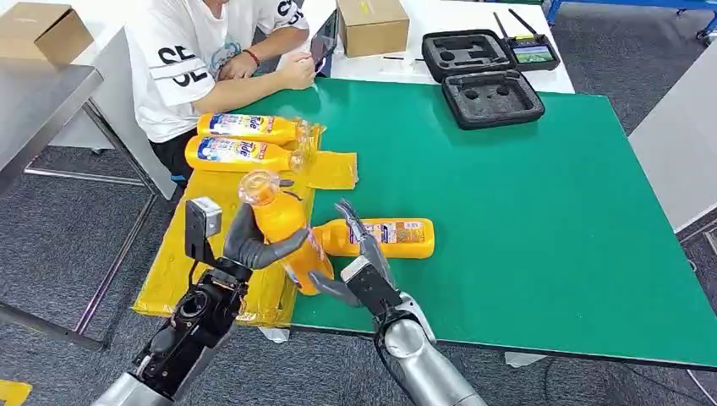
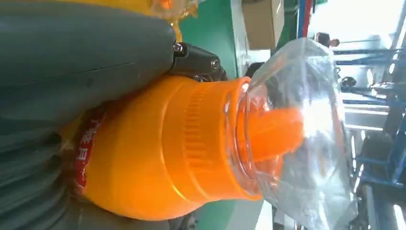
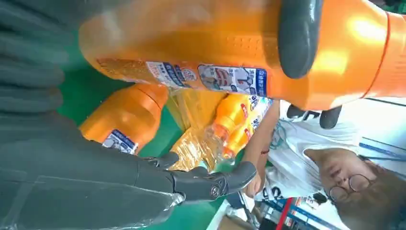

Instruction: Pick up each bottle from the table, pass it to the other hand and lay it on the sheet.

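The held bottle [image 1: 279, 228] stands nearly upright above the near edge of the green mat [image 1: 541, 194], its long axis tilted a little, the clear cap up and leaning toward the yellow sheet [image 1: 228, 203], the base down toward the robot. The left hand [image 1: 254, 245] grips it, fingers wrapped round its upper body just below the neck. The right hand [image 1: 359, 262] is at the bottle's base, thumb beneath it and fingers spread apart; whether it bears any weight cannot be told.

A second bottle [image 1: 385, 238] lies flat on the mat just behind the held one, its long axis along the mat's near edge. Two more bottles [image 1: 245, 140] lie side by side on the sheet's far end, caps pointing toward the mat. A person in a white shirt [image 1: 182, 59] sits beyond the sheet, and an open black case [image 1: 486, 76] rests at the mat's far edge beside a cardboard box [image 1: 372, 25].
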`<state>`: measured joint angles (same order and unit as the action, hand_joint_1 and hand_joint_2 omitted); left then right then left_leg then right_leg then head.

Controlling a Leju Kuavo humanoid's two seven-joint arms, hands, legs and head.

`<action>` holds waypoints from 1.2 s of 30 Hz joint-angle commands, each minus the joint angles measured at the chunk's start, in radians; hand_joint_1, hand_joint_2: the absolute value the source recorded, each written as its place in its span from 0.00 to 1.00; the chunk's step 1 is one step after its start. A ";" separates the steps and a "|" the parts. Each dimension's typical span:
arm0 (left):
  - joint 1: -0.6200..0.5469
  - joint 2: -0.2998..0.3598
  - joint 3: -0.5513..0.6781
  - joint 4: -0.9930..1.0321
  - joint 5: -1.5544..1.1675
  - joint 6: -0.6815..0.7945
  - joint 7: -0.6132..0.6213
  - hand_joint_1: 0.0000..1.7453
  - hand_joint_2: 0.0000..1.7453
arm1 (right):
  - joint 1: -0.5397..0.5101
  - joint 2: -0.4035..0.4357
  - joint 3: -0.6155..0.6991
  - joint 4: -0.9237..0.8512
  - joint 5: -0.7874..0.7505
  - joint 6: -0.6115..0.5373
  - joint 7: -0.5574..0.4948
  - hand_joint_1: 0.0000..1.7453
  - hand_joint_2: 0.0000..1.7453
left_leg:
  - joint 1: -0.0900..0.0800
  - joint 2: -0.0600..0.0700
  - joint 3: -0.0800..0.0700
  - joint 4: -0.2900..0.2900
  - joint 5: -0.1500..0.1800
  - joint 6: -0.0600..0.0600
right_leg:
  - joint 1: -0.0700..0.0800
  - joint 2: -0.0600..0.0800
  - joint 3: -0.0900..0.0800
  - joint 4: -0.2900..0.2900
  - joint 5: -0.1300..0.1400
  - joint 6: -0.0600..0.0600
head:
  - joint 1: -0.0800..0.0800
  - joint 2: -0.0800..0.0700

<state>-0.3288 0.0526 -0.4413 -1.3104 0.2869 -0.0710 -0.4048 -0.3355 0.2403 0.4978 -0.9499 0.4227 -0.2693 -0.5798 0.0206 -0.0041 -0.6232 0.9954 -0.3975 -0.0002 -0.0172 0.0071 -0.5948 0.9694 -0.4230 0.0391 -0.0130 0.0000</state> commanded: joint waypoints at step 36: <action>-0.185 0.180 0.095 0.363 -1.233 0.366 0.190 1.00 1.00 | 0.104 -0.059 0.003 -0.378 -0.153 -0.085 -0.116 0.00 0.00 | 0.000 -0.001 0.003 -0.001 0.000 0.001 | 0.000 -0.002 0.003 -0.001 -0.001 -0.001 | 0.000 0.000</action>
<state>-0.4251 0.2194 -0.2624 -1.1493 -0.9194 0.3132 -0.2235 -0.2345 0.2197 0.5146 -1.2528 0.2743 -0.3491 -0.6878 0.0207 -0.0032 -0.6230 0.9953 -0.3968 -0.0004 -0.0172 0.0082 -0.5956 0.9696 -0.4227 0.0389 -0.0130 0.0000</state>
